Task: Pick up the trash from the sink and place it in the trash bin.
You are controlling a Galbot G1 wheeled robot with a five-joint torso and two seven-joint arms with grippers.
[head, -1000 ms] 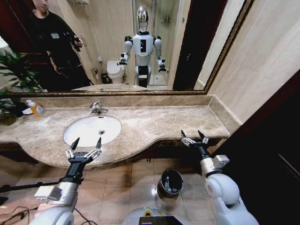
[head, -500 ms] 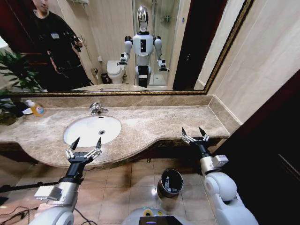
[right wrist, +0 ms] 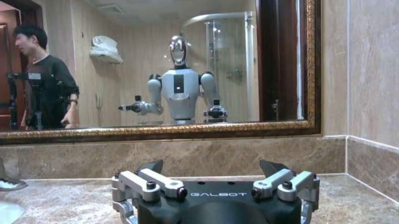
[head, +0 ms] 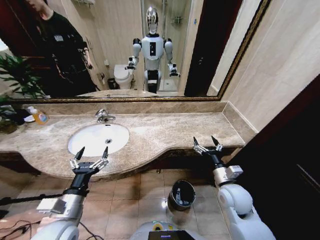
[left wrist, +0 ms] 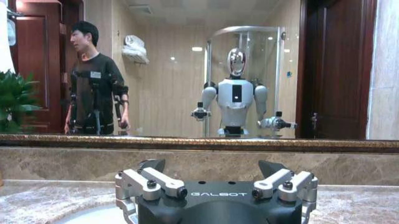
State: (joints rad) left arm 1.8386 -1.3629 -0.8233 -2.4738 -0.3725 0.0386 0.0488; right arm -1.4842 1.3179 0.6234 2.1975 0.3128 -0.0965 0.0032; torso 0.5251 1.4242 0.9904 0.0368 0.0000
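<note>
The white oval sink sits in the beige marble countertop, with a chrome faucet behind it. The trash is out of view; the basin looks bare apart from its drain. The small round trash bin stands on the floor tiles below the counter's front edge. My left gripper hovers open at the counter edge just in front of the sink, also seen as the left gripper. My right gripper is open over the counter's right end, above the bin, and appears as the right gripper.
An orange soap bottle and a potted plant stand at the counter's far left. A large mirror backs the counter and reflects the robot and a person. A wall closes off the right side.
My right gripper has turned slightly at the wrist and sits a little more level. The left arm is still. The person in the mirror has shifted.
</note>
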